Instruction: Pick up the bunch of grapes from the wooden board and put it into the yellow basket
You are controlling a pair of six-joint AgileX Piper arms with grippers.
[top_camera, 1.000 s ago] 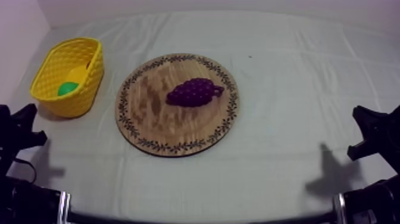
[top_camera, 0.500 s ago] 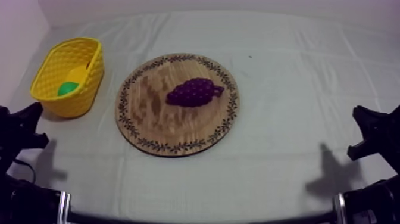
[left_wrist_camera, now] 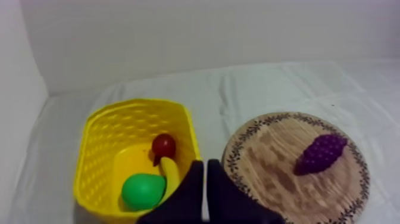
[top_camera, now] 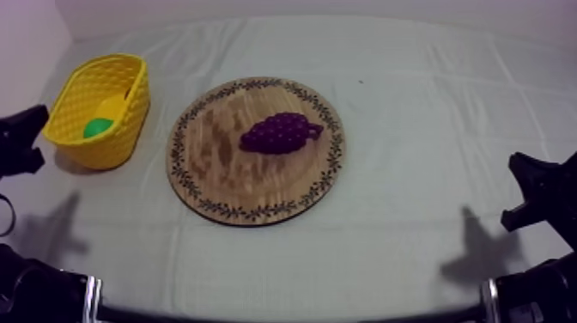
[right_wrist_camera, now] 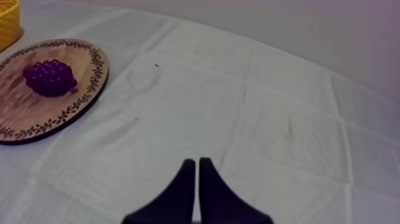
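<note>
Lifting from its rest, the left end effector (top_camera: 21, 137) climbs beside the basket (top_camera: 94, 62), pinched shut, holding nothing. The grapes (top_camera: 279, 133) lie untouched on the board (top_camera: 215, 185), so the reach is just starting. The right end effector (right_wrist_camera: 196, 161) waits closed, empty.

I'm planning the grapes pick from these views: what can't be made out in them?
Left wrist view: the near end of the banana, behind the left gripper.
Right wrist view: one side of the wooden board, cut by the picture's edge; the yellow basket beyond one corner, likewise.
Top view: part of the pear, behind the yellow basket's wall.
</note>
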